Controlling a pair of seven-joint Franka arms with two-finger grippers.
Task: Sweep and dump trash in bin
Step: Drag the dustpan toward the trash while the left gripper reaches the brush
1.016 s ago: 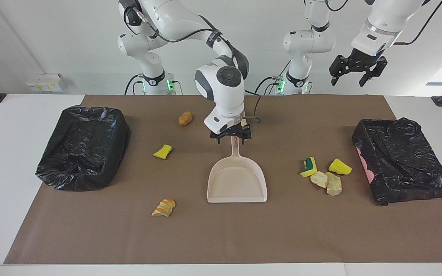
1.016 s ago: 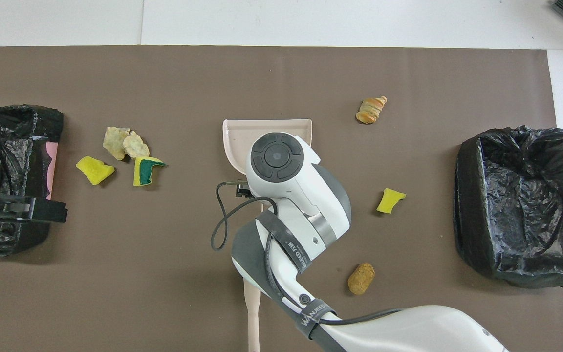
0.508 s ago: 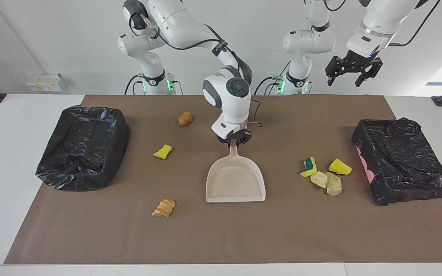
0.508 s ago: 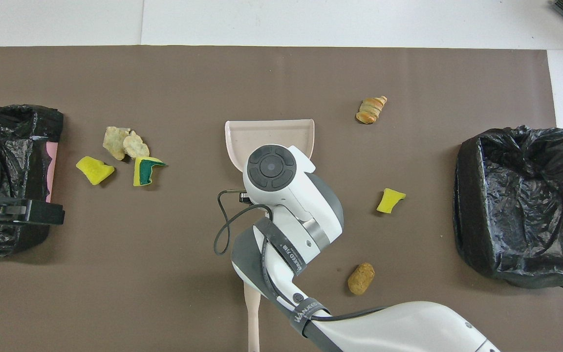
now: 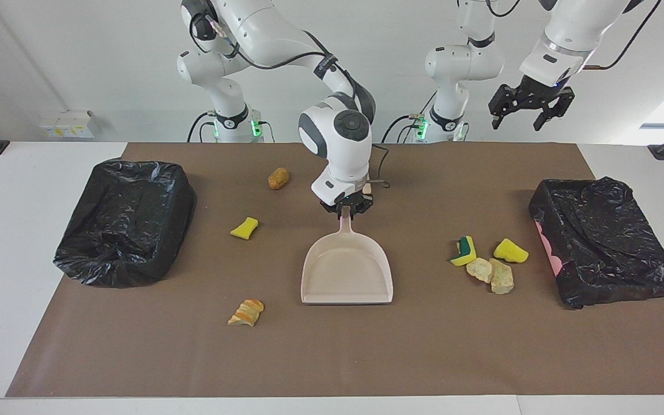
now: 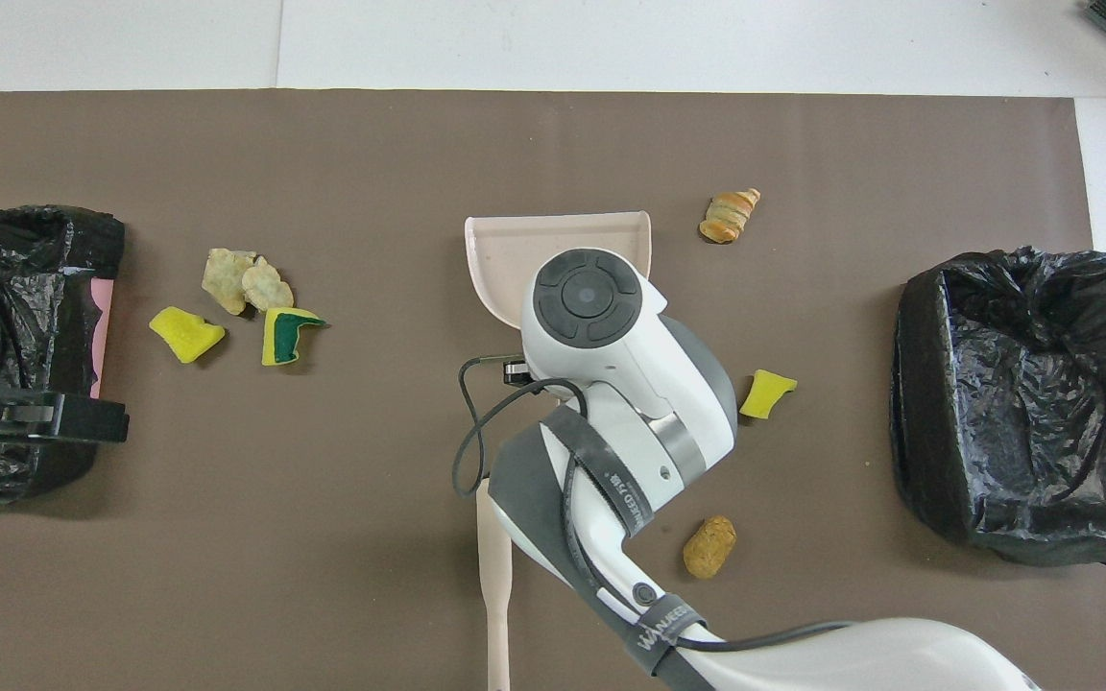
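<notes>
The beige dustpan (image 5: 347,271) is at the middle of the brown mat, its mouth turned away from the robots. My right gripper (image 5: 346,208) is shut on the dustpan's handle; in the overhead view the wrist hides the grip and only the pan's front (image 6: 558,242) shows. The trash lies loose: a brown chunk (image 5: 278,177), a yellow piece (image 5: 244,227) and an orange-striped piece (image 5: 246,312) toward the right arm's end. A yellow-green sponge (image 5: 463,251), two tan chunks (image 5: 490,273) and a yellow piece (image 5: 510,251) lie toward the left arm's end. My left gripper (image 5: 526,115) waits high, open.
One black-bagged bin (image 5: 124,222) stands at the right arm's end of the mat, another (image 5: 603,242) at the left arm's end. A beige handle (image 6: 493,576) lies on the mat near the robots' edge, partly under the right arm.
My right gripper closed on the dustpan's handle, and the pan has shifted a little toward the right arm's end. The left gripper stayed still.
</notes>
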